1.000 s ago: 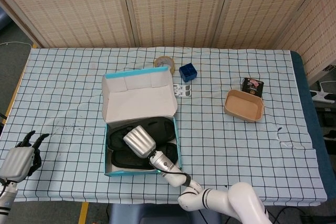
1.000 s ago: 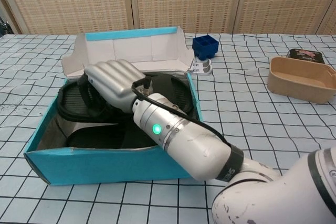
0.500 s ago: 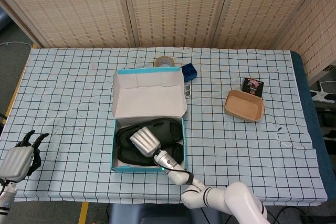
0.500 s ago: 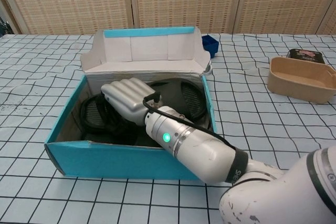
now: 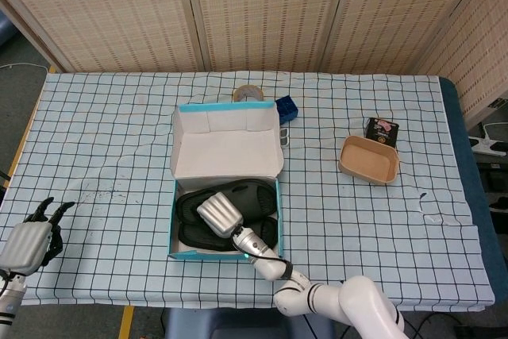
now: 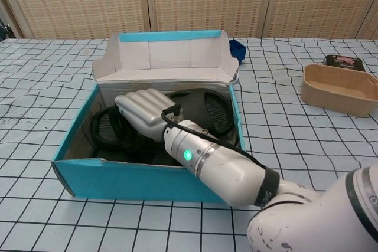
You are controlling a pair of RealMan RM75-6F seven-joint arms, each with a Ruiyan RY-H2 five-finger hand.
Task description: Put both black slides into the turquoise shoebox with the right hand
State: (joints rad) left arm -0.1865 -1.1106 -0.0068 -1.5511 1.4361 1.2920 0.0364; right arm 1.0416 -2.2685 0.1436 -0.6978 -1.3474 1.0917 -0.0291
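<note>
Checked tablecloth (image 5: 119,140) — shoebox (image 6: 142,181) shifted right; right hand (image 6: 142,113) stays on slides (image 6: 209,107).

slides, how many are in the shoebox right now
2. Both black slides lie in the turquoise shoebox: one slide toward the lid, the other along the front wall. The right hand covers their middles, so parts are hidden.

I'm seeing the turquoise shoebox (image 5: 225,188) sitting further toward the blue cube (image 5: 286,109) than a second ago, its lid now hiding part of that cube. My right hand (image 6: 143,114) is lying deeper among the black slides (image 6: 204,107), shifted along with the box.
</note>
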